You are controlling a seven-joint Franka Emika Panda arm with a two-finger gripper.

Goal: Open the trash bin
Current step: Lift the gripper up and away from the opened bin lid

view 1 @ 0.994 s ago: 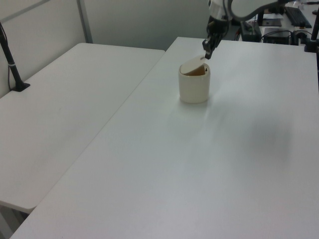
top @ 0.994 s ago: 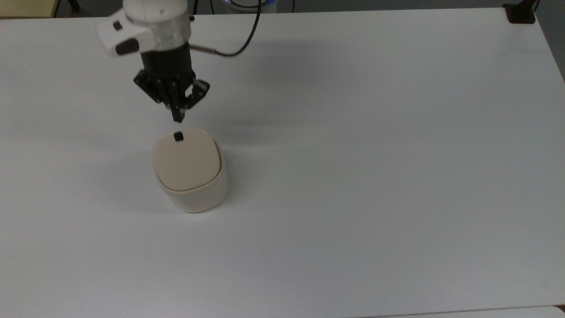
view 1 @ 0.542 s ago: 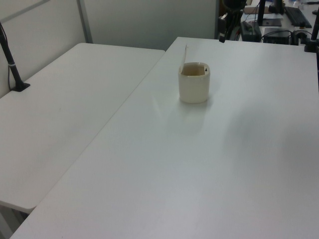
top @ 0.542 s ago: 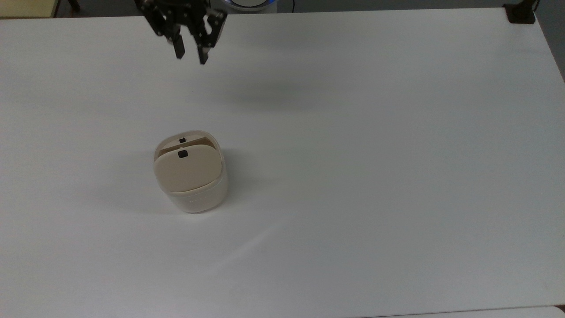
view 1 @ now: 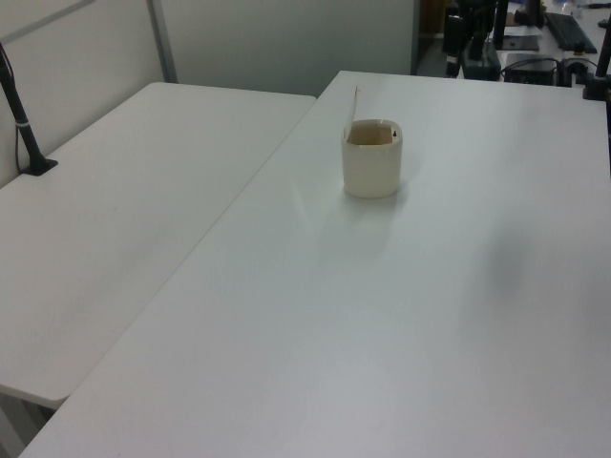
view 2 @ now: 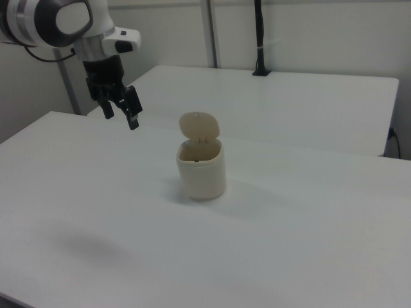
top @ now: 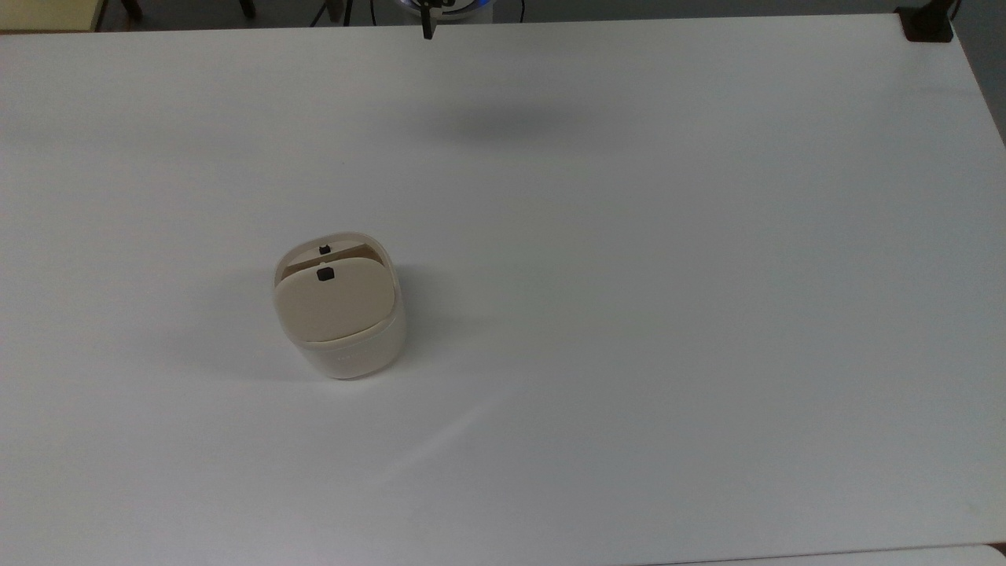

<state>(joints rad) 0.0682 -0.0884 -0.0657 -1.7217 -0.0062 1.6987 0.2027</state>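
Gripper: my black two-finger gripper (view 2: 121, 111) hangs with fingers spread, holding nothing, well apart from the bin.
Bin: small cream-white rounded-square plastic trash bin (view 2: 201, 168), beige lid (view 2: 199, 125) raised.

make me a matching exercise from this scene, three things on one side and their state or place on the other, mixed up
Things:
1. lid
2. pincer
3. trash bin

States or places:
A. raised above the table, holding nothing
B. standing on the table, its top uncovered
C. swung up, standing upright

Pairs: 1-C, 2-A, 3-B
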